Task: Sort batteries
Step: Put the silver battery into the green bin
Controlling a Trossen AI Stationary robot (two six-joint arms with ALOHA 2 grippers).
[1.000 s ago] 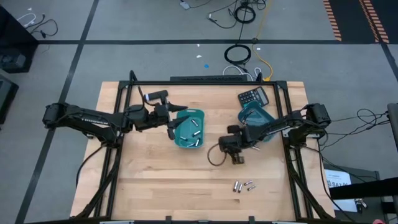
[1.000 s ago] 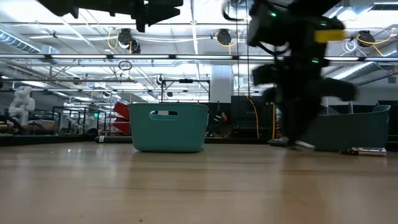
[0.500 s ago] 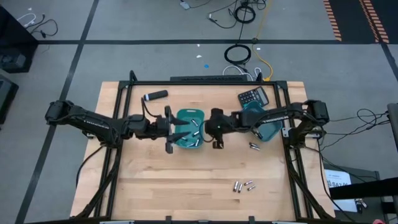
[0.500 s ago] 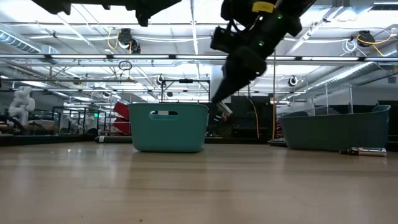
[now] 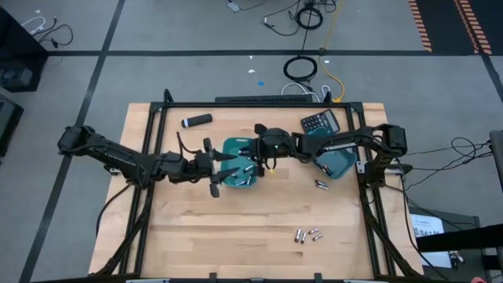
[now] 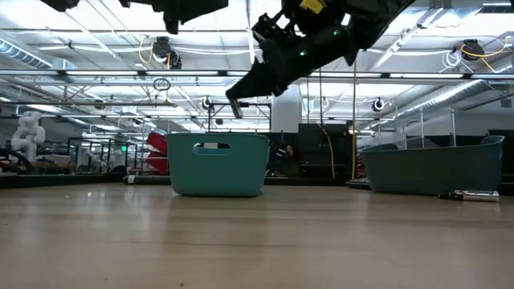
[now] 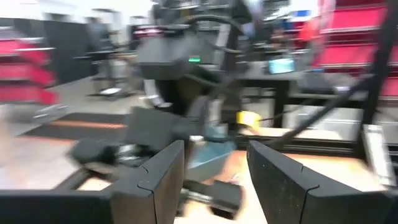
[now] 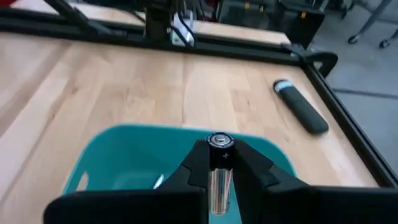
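Right claw (image 8: 216, 163): had swung left from the surface, gripping a battery (image 8: 217, 168) above the teal bin (image 5: 238, 163).
Left claw (image 7: 214, 171): open, beside it.
Meaning: drop imminent.

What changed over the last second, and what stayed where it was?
The right gripper swept from the open table across to above the left teal bin, carrying a battery clamped upright between its fingers. The left gripper slid down along that bin's near-left side, empty. Both bins, the calculator, the black cylinder and the loose batteries stayed put.
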